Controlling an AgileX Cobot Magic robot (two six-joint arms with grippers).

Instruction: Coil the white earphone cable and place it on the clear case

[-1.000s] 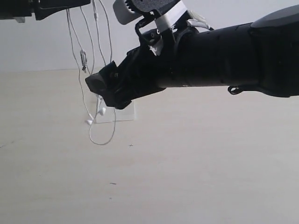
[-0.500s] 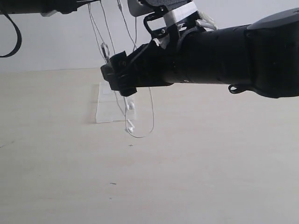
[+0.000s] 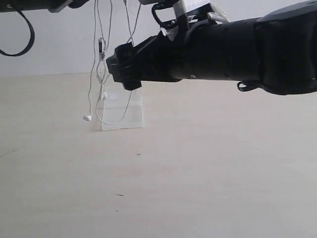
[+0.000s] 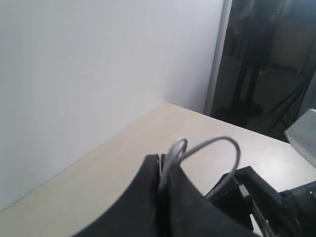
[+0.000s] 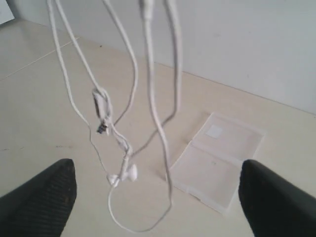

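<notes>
Firstly, the left gripper (image 4: 161,168) is closed narrow on the white earphone cable (image 4: 174,150); two loops arch out from between its black fingers. The right gripper (image 5: 155,197) stands wide, its fingertips (image 5: 44,197) well apart and gripping nothing; the cable's strands hang in front of the gap. On one strand sits the inline remote (image 5: 101,106); below it the two earbuds (image 5: 126,175) dangle together, above a hanging loop. In the exterior view the cable drops from the top edge, left of centre, past the right gripper's tip; one earbud hangs just left of the clear case (image 3: 130,110); whether the loop touches the case cannot be told. The case lies opened flat, left of centre, on the pale table (image 3: 208,178); its white label (image 5: 215,131) shows on one panel.
</notes>
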